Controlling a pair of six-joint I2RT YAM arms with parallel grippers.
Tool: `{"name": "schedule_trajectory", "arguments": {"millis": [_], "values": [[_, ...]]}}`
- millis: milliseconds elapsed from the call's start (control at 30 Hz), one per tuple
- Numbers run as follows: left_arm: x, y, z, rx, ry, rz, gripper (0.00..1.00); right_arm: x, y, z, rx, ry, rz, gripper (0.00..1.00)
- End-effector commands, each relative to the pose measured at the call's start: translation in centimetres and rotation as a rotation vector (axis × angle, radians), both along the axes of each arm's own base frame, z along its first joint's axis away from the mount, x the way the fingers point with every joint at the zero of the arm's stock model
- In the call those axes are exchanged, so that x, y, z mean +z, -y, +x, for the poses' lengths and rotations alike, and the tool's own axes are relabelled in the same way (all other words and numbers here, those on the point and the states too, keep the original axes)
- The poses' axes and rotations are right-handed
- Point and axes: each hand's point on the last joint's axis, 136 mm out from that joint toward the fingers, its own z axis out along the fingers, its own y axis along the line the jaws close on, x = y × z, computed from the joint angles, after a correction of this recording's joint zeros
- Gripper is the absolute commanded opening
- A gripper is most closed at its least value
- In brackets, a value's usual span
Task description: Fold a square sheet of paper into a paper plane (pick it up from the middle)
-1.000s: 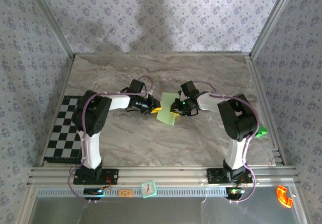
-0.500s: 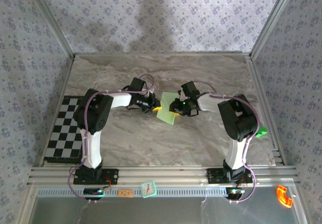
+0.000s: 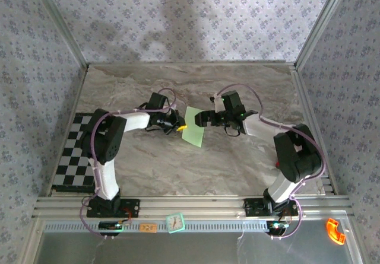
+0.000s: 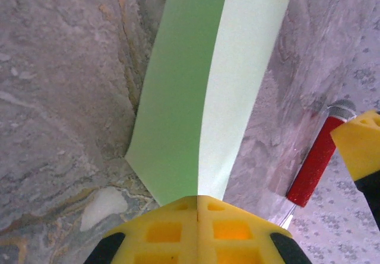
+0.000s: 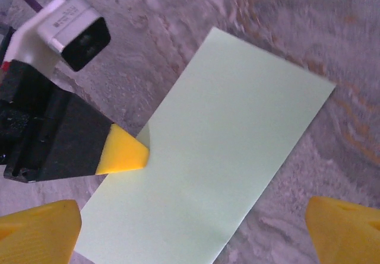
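Paper (image 3: pixel 194 134) pinched in left jaws, right jaws spread

Right fingers (image 5: pixel 347 228) have released the square sheet of paper (image 3: pixel 194 133) and withdrawn

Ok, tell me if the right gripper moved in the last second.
Yes. In the top view the right gripper has shifted toward the table's back edge and slightly left, away from its base.
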Motion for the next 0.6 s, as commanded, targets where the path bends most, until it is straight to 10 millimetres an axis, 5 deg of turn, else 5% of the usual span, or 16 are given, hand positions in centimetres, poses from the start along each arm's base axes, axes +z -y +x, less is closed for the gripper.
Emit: {"name": "schedule_trajectory", "arguments": {"millis": [0,400,567], "values": [[1.4,-0.3,0.7,0.077,0.009,-0.017,0.0,0.9,-0.6,-0.1,0.077,0.2,-0.118,0.99],[0.5,-0.2,1.2,0.144,-0.055,-0.036,0.0,-1.8,-6.7,-4.6,0.4,0.413,-0.329,0.89],[0.1,-0.2,1.1,0.14,-0.065,-0.037,0.0,-3.8,-7.1,-5.0,0.452,0.443,-0.378,0.89]]}}
